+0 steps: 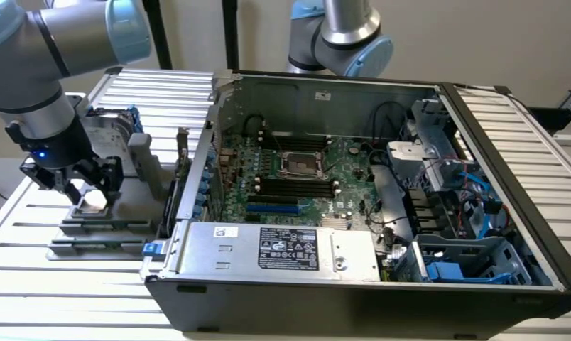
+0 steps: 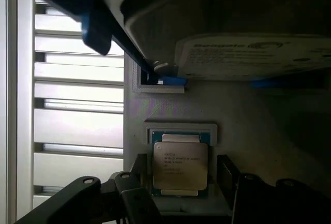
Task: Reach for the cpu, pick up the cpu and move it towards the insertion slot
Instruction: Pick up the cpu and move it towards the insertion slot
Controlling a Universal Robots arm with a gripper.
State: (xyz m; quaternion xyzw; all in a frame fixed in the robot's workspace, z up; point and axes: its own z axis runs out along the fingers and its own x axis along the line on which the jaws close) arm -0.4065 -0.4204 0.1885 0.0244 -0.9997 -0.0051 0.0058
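Between the jaws, which stand wide apart and hold nothing, lies the cpu [image 2: 180, 164], flat in its grey holder [image 2: 181, 129] with the silver top facing up. In the wrist view we see the gripper [image 2: 181, 176] straddling the chip, with one dark finger [image 2: 227, 175] on each side. Both are clear of its edges, as far as we can tell.

We judge the step in hand to be the end of the reach, just short of the grasp. To do it well, we would want the chip centred between the pads, so that both meet opposite edges at the same time. We would also keep the pads level with the chip, low enough to catch its thin side but not pressing on the holder. An uneven close could tilt or skew so flat a part in its seat. A light, square grip seems safer than a hard one.

Just beside the holder stands the upright hard drive [image 2: 248, 53], so we would keep the fingers away from it.

From the exterior view, the arm [image 1: 39, 85] comes down from the upper left with its wrist pointing almost straight down over the holder, which sits on the slatted table [image 1: 39, 284]. The insertion slot [image 1: 300, 163] lies well apart, on the motherboard [image 1: 352, 185] inside the open computer case [image 1: 361, 298], toward the exterior view's right.
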